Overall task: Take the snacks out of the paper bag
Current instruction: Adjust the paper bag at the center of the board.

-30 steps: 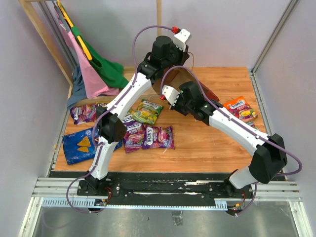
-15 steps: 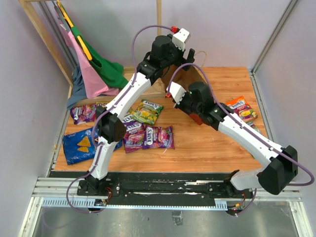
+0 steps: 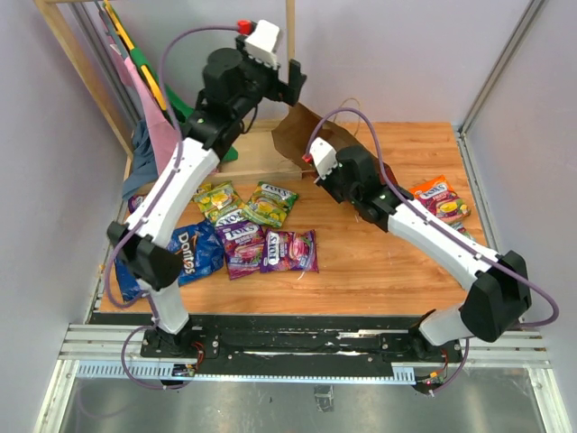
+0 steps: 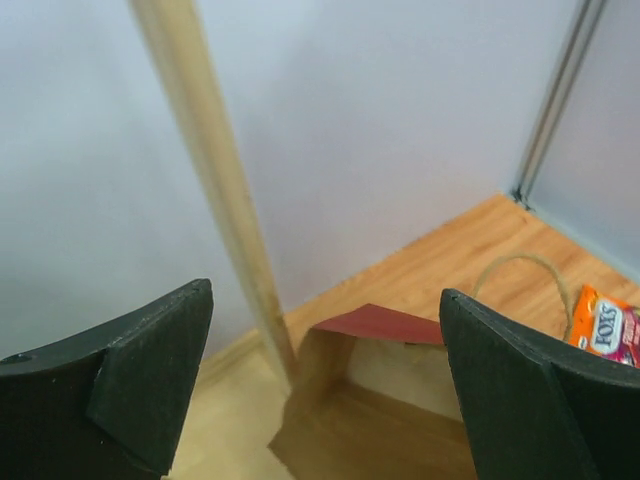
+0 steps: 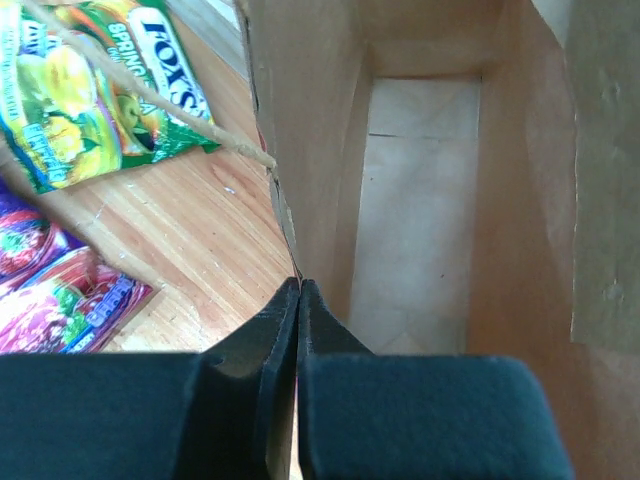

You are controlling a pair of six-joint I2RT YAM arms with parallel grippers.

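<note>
Two hands: L hand (image 4: 325,305) spread wide, empty, above paper bag (image 3: 296,135) at 12 o'clock; R hand (image 5: 298,295) pinching bag rim; snacks (image 3: 270,248) on tabletop (image 3: 397,280).

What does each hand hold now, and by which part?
The right hand is shut on the paper bag, pinching the edge of one side wall at its open mouth. The left hand is open and holds nothing.

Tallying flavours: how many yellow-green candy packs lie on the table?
2: left yellow-green pack beyond the Doritos bag; right yellow-green pack near the paper bag. The arms may hide others.
</note>
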